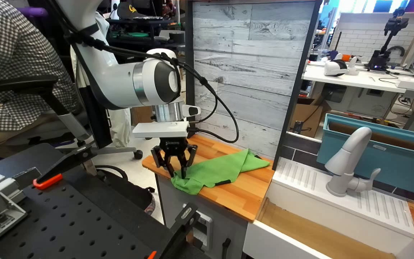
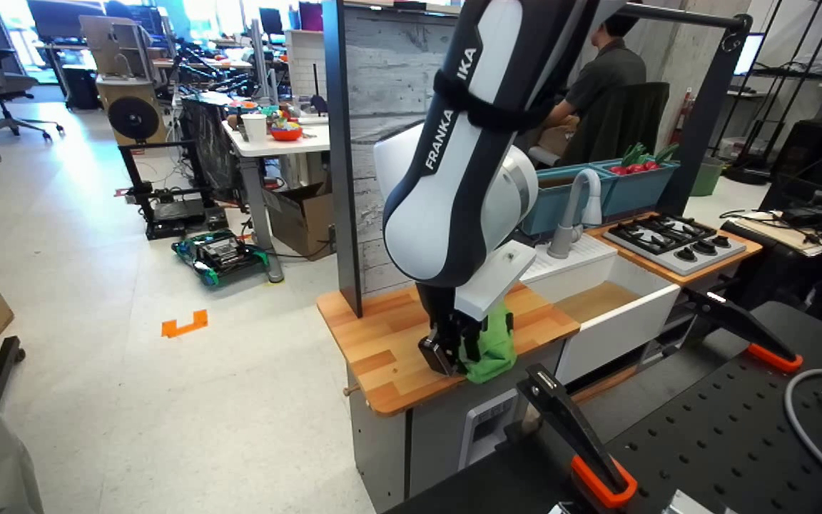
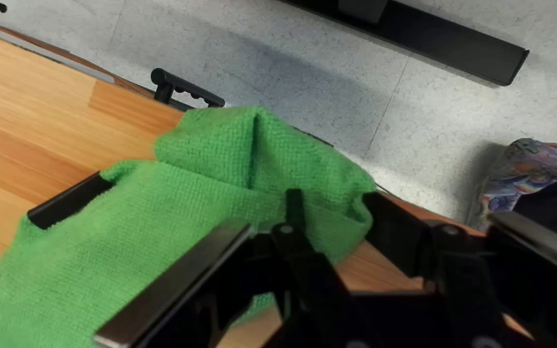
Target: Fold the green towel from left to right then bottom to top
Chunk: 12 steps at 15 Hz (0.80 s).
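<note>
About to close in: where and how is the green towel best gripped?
I'd pinch the green towel at its rumpled end, by the edge of the wooden counter, from above. The open gripper points down there, one finger over cloth, the other at its border; the loose folds between should bunch.

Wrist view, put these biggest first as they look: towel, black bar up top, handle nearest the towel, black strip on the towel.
1. Towel
2. Black bar
3. Black strip
4. Handle
</note>
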### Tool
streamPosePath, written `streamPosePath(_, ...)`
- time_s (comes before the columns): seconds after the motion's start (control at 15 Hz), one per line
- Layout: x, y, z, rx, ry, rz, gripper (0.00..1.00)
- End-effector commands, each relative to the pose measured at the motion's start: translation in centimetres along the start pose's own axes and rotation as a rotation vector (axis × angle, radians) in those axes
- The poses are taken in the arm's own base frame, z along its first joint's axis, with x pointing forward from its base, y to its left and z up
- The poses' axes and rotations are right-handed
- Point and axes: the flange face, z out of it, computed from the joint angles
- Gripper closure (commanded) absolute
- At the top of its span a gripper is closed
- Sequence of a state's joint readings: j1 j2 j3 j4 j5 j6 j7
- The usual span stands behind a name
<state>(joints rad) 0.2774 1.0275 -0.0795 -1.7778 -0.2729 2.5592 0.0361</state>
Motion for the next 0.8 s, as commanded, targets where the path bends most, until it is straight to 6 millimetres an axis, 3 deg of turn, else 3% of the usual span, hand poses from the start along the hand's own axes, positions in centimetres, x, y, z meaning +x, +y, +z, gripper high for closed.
streamPosePath(0.0,0.4,0.5,0.1,-0.008,-0.019,-0.024,0.94)
streamPosePath(0.07,0.5,0.7,0.0,-0.004,-0.023,-0.023,1.0)
streamPosePath(0.47,0.9,1.6,-0.6,-0.001,-0.037,-0.015,0.99)
streamPosePath(0.73,1.1,2.2,-2.1,-0.006,-0.037,-0.007,0.99)
